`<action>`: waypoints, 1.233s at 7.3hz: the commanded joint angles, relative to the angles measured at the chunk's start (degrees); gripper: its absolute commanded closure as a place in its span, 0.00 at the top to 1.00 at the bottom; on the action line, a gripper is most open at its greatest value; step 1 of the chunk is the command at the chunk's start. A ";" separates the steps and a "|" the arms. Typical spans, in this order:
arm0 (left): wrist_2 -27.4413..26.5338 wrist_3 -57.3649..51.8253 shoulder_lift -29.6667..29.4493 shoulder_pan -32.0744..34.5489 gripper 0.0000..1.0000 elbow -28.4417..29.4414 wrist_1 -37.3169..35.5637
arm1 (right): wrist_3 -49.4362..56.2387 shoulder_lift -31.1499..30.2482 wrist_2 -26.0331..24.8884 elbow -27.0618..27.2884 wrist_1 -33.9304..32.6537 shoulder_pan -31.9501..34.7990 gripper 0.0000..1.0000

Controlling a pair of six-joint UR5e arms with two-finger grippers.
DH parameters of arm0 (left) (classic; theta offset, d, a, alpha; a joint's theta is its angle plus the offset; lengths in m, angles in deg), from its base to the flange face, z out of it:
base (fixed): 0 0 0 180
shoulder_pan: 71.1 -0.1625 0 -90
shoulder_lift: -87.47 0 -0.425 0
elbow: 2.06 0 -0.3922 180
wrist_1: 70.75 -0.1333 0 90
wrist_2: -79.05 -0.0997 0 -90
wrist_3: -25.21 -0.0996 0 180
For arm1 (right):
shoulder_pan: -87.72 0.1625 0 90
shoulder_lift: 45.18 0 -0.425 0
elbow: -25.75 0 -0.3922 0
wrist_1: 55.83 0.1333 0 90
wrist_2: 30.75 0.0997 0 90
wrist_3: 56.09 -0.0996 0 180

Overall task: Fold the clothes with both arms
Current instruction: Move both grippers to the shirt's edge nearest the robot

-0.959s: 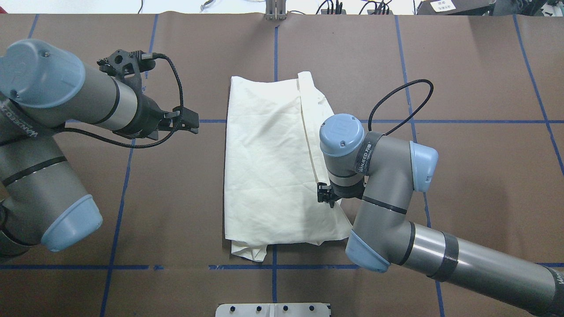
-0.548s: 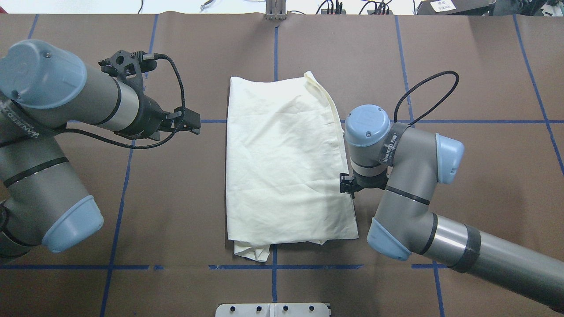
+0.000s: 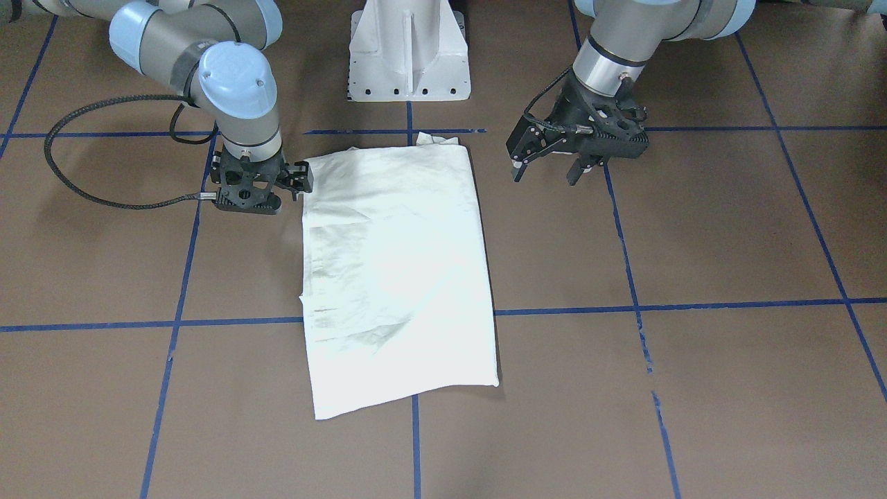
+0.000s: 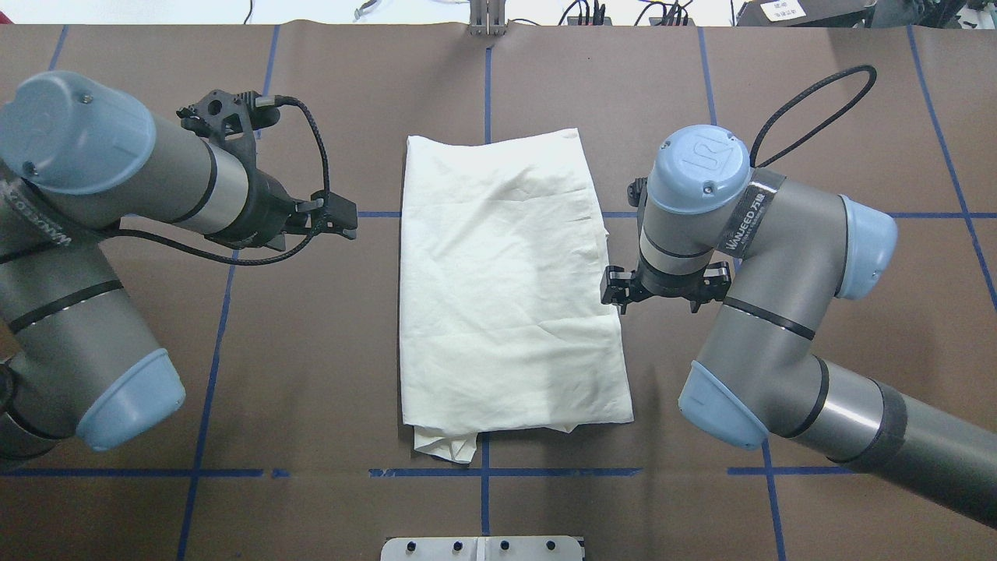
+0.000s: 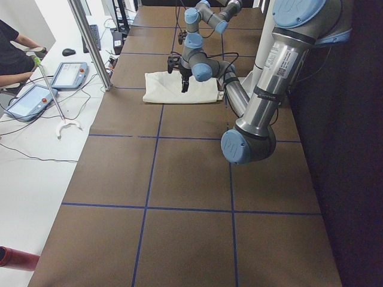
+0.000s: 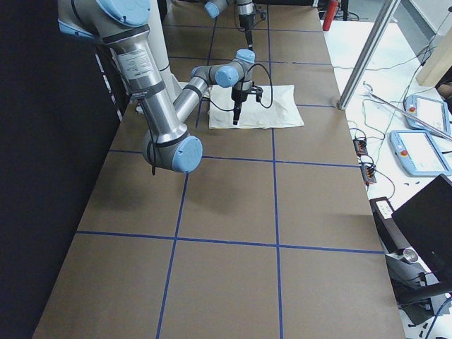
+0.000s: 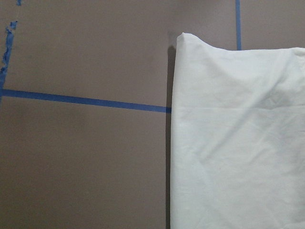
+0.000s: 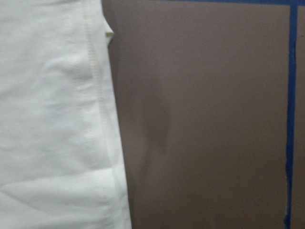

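The clothes are one cream shirt [image 4: 506, 288] folded into a long rectangle with its plain side up, flat on the brown table [image 4: 818, 156]. A small bunch of cloth sticks out at its near-left corner [image 4: 444, 448]. My left gripper [image 4: 343, 218] hovers open to the left of the shirt, clear of it, and its spread fingers [image 3: 516, 170] show in the front view. My right gripper [image 4: 660, 290] points down just beyond the shirt's right edge and looks open, holding nothing. The right wrist view shows the hemmed edge [image 8: 57, 119], and the left wrist view shows a far corner [image 7: 238, 143].
Blue tape lines [image 4: 818, 214] grid the table. The white pedestal base [image 3: 409, 55] stands at the robot's side. Off the far edge are a metal post [image 5: 90, 42], control tablets [image 5: 30, 101] and a person's arms [image 5: 15, 54].
My right arm has drawn back to the right, off the shirt. The shirt's raised right edge has settled flat. The left arm has barely moved.
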 commanded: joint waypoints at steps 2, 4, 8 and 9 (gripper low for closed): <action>-1.21 22.44 -0.59 -15.00 1.00 0.34 -0.12 | -1.52 -0.59 -0.03 4.71 7.51 -0.08 1.00; -9.02 30.70 -1.82 -19.80 0.96 2.35 -0.64 | -4.33 -0.68 -0.47 4.90 11.44 -1.22 1.00; -13.79 31.32 -4.64 -22.70 0.92 10.01 -0.73 | -5.83 -0.86 -0.65 4.11 14.01 -2.46 1.00; -13.79 31.76 -4.64 -23.75 0.89 10.01 -0.73 | -5.83 -0.86 -0.65 4.02 14.01 -2.46 1.00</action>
